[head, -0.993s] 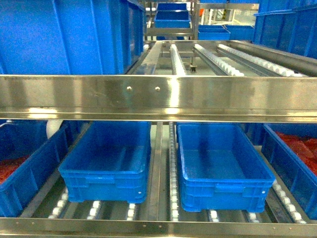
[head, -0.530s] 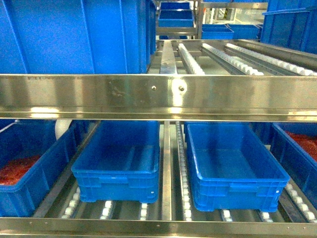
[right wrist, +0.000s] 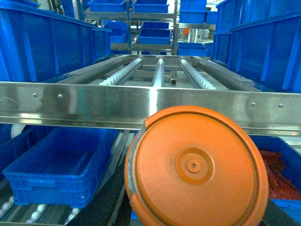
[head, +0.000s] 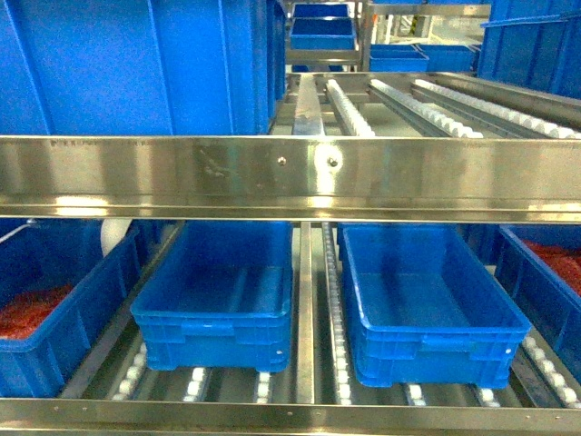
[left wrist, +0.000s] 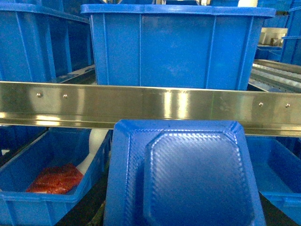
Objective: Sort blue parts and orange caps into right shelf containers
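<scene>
A blue part point(left wrist: 188, 179), a square textured moulding, fills the lower left wrist view; it hangs in front of the shelf, held by my left gripper, whose fingers are hidden behind it. An orange cap point(right wrist: 197, 169), a round disc with a centre boss, fills the lower right wrist view, held by my right gripper, fingers likewise hidden. Two empty blue crates point(head: 213, 341) point(head: 427, 350) sit side by side on the lower roller shelf. Neither gripper shows in the head view.
A steel rail point(head: 290, 177) crosses in front of the shelf, above the crates. The far-left crate point(head: 54, 336) and the far-right crate point(head: 545, 304) hold red pieces point(head: 32, 309). A white cylinder point(head: 113, 236) leans inside the far-left crate. Large blue crates point(head: 136, 64) sit on the upper shelf.
The shelf and crates slid a little to the right in the head view between one second and half a second ago; since then nothing has moved.
</scene>
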Tool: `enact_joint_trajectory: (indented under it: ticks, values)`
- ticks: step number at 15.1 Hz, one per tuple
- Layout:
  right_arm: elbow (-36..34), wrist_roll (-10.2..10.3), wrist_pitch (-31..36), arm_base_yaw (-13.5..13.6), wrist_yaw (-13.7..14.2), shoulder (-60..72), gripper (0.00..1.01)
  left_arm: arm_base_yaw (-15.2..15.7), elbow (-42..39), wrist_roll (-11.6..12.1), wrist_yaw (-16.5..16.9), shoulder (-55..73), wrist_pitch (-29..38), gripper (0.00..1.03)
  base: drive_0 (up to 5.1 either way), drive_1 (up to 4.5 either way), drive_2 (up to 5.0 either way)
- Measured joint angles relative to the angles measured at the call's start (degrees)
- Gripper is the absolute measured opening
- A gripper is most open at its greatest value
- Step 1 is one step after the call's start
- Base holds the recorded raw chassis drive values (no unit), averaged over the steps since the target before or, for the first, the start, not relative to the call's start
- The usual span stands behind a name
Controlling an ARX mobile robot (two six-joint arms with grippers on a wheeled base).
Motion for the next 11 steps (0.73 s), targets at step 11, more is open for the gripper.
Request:
enact_joint_trajectory:
  ticks: [11]
  values:
    - [0.0,0.17,0.04,0.0,0.15,0.0,0.44,0.0,0.0,0.0,0.07,0.0,0.0,0.43,-4.6,2.21,2.2]
